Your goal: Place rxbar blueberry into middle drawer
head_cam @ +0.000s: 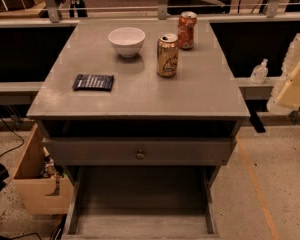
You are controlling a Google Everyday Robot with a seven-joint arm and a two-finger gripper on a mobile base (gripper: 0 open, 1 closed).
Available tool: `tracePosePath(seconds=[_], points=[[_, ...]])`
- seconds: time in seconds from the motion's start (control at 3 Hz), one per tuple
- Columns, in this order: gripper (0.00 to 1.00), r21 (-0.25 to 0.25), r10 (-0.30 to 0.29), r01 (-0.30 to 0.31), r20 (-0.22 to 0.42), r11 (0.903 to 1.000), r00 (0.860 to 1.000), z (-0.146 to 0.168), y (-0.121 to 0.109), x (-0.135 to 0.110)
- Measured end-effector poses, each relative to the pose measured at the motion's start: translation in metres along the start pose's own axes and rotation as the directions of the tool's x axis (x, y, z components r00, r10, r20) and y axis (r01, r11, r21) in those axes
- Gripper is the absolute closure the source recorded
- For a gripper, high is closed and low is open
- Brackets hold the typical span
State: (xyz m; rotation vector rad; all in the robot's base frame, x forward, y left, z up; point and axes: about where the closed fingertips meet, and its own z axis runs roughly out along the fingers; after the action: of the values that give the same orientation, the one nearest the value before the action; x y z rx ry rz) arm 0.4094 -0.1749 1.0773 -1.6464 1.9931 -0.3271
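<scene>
A speckled floor (270,184) with an orange line along it lies around a grey cabinet, and the cabinet's tabletop (200,94) fills the middle of the view. A rail and dark clutter run behind it.

The rxbar blueberry (93,82) lies flat on the left part of the tabletop, near the left edge and a little back from the front edge, with bare surface on every side of it. A white bowl (126,40) stands towards the back, left of centre, well apart from the bar. A gold can (167,55) stands upright near the centre. An orange can (186,30) stands just behind it to the right, close to the back edge. Wide bare surface lies between the bar and the cans.

Under the tabletop's front edge is a dark gap, then a drawer front (90,151) with a small brass knob (140,154). Below that the middle drawer (140,224) is pulled out toward the camera, showing its flat grey floor between thin side walls. Its front end is cut off by the bottom of the view.

A wooden box (37,184) sits on the floor just beside the cabinet's left side. A pump bottle (260,71) stands on a ledge to the right.

The claw (295,79), pale cream, hangs at the right edge of the view, off the tabletop's right side and well apart from the bar. I cannot tell whether it is spread or pressed together.
</scene>
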Motion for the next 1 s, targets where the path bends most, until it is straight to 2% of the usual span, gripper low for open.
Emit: tracePosePath(seconds=[0.33, 0.67, 1.0], points=[[0.0, 0.0, 0.0, 0.0, 0.0, 1.0, 1.0, 0.0, 0.0, 0.0], [0.0, 0.032, -0.008, 0.005, 0.1, 0.9995, 0.995, -0.002, -0.006, -0.023], [0.0, 0.072, -0.015, -0.006, 0.285, 0.9974, 0.958, 0.012, -0.015, -0.055]])
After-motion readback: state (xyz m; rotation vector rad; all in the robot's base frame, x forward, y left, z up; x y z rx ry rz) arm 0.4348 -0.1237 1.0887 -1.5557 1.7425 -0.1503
